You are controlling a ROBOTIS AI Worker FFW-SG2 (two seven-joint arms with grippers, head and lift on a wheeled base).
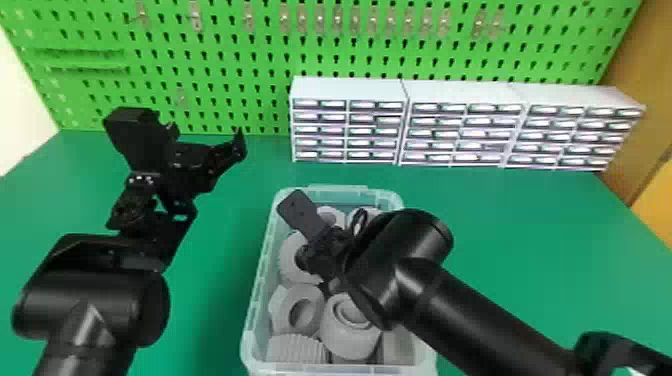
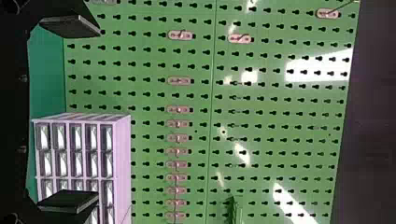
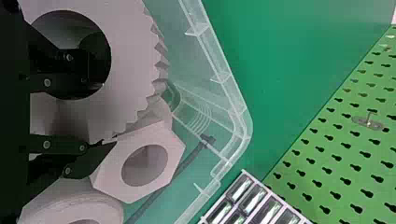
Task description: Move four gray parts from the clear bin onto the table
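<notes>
Several gray parts [image 1: 352, 335] fill the clear bin [image 1: 337, 190], lower centre of the head view. My right gripper [image 3: 109, 114] is at a toothed ring [image 3: 130, 56], probably for its graspable wall; I cannot tell if it grips. My left gripper [image 1: 207, 137], open, sits upper left, leaving room.

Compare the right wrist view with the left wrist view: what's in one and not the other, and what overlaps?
Right wrist view: clear bin, toothed gray ring, hexagonal gray part, right gripper over the ring.

Left wrist view: left gripper, fingers spread.

Both: green pegboard, metal hooks on it, drawer cabinet fronts, green tabletop.
</notes>
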